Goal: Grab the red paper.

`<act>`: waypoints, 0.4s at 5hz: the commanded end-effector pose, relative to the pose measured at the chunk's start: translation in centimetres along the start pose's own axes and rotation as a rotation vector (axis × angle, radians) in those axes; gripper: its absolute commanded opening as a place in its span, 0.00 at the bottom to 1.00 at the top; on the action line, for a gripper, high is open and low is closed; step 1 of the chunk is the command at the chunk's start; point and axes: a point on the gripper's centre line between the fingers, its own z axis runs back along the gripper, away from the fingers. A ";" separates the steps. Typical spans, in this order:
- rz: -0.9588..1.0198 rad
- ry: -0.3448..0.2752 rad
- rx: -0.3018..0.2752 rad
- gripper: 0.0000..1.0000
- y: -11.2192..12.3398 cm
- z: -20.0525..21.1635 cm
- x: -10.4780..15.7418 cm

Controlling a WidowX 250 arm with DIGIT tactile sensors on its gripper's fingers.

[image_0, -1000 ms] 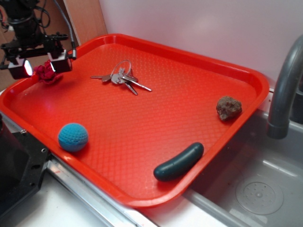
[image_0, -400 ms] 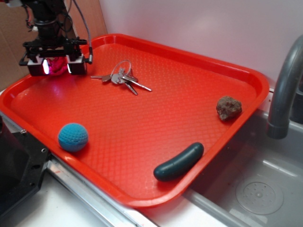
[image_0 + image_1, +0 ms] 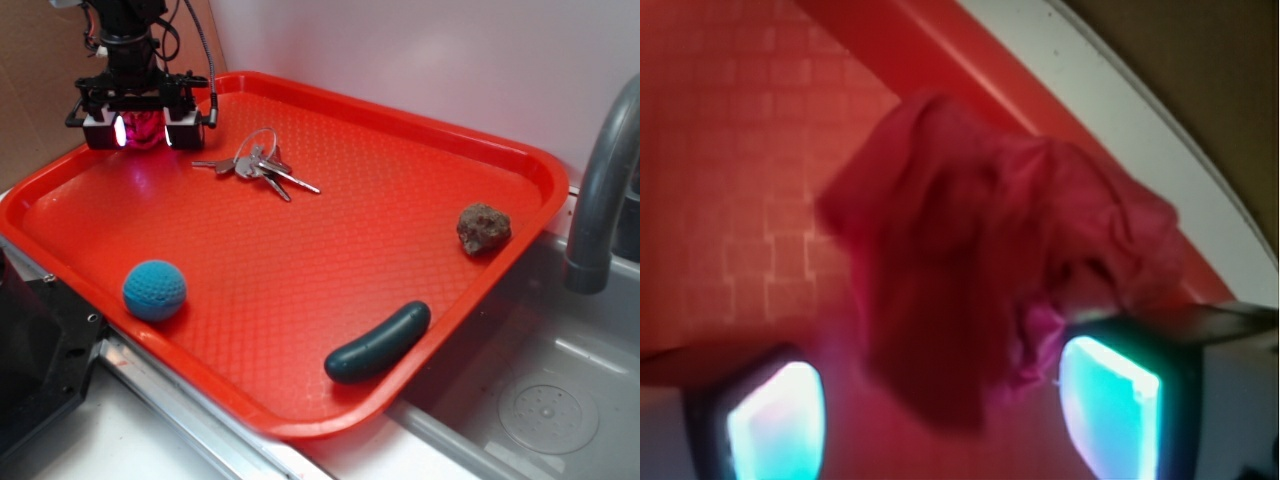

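The red paper point(image 3: 141, 127), a dark red wrinkly wad, sits between the two lit pads of my gripper point(image 3: 141, 134) at the far left corner of the orange-red tray point(image 3: 350, 250). The gripper hangs above the tray floor and is shut on the paper. In the wrist view the paper point(image 3: 970, 250) fills the middle. It presses against the right pad point(image 3: 1110, 400), with a small gap to the left pad point(image 3: 775, 425). The tray rim and a white edge run behind it.
On the tray lie a bunch of keys point(image 3: 256, 166), a blue ball point(image 3: 154, 290), a brown rock point(image 3: 483, 228) and a dark green pickle-shaped object point(image 3: 377, 343). A grey faucet point(image 3: 600, 190) and a sink point(image 3: 560, 410) stand to the right. A black block is at the lower left.
My gripper has moved up and to the right along the tray's far left side. The red paper has travelled with it between the pads. Nothing else has moved.
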 end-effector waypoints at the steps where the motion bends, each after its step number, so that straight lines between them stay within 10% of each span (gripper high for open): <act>1: -0.010 -0.008 0.011 0.00 0.1 0.3 0.1; 2: -0.010 -0.002 0.009 0.00 0.3 0.3 0.0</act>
